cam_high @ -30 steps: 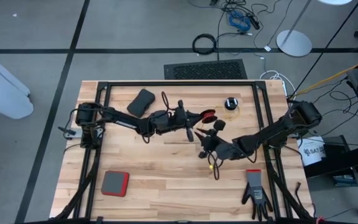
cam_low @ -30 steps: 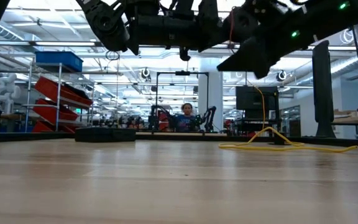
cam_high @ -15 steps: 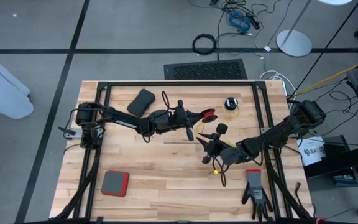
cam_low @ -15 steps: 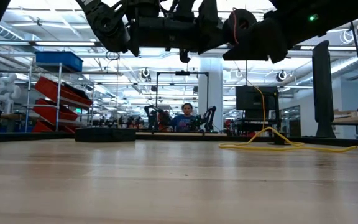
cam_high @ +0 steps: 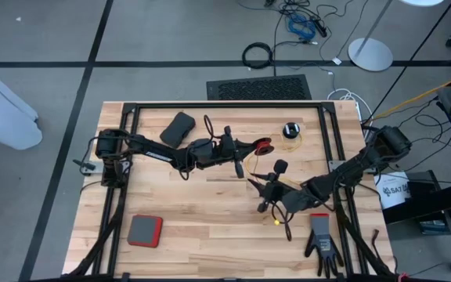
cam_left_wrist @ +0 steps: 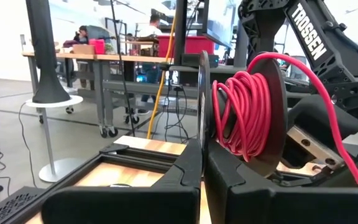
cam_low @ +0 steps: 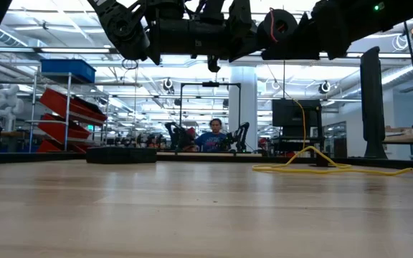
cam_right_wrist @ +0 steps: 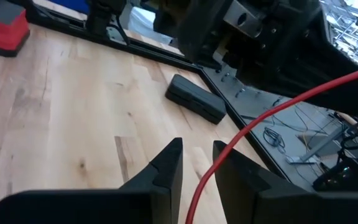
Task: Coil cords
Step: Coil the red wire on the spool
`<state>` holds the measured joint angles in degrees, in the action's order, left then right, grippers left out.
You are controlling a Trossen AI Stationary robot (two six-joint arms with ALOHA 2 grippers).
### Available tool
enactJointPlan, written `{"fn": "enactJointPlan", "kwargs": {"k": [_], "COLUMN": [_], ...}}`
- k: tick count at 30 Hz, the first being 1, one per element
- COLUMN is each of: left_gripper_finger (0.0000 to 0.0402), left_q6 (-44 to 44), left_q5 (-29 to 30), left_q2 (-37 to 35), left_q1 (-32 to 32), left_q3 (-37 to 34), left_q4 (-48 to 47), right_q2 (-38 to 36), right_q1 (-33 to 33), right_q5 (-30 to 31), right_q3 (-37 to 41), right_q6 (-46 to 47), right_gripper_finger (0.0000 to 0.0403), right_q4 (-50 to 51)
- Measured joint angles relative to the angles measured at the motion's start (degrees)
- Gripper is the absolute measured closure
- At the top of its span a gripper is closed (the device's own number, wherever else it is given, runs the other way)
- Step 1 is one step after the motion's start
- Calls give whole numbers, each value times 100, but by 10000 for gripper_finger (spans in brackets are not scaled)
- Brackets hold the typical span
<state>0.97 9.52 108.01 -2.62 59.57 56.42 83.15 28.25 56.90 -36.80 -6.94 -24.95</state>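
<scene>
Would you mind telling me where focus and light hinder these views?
Low view: the arms overhead are dark silhouettes against the bright hall lights, and the near table is soft. Left wrist view: the red cord on its reel is sharp, while the room behind is hazy. Right wrist view: the table beyond the fingers is slightly soft.

Around the right gripper [cam_high: 261,190], the bare boards of the table [cam_high: 210,227] lie open on its front side. Off its own arm, nearer the table's front edge, lies a black glove [cam_high: 320,243]. Across from it, close by, the left gripper [cam_high: 250,146] bars the way, clamped on the red cord's reel [cam_left_wrist: 244,121]; the red cord [cam_right_wrist: 253,127] hangs in a loose curve between the two. Beyond the left gripper sits the yellow cord's reel [cam_high: 290,130]. A black case [cam_high: 178,128] and a red pad [cam_high: 144,230] flank the left arm, well apart.
</scene>
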Motion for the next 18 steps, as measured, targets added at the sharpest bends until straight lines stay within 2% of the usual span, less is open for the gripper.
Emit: {"fn": "enactJointPlan", "kwargs": {"k": [18], "left_gripper_finger": [398], "left_q6": [-17], "left_q5": [-38], "left_q2": [0], "left_q1": [-2], "left_q3": [0], "left_q4": [-15], "right_q2": [-57], "right_q1": [74], "right_q5": [189], "right_q3": [1], "right_q6": [263], "right_gripper_finger": [325], "right_q4": [176]}}
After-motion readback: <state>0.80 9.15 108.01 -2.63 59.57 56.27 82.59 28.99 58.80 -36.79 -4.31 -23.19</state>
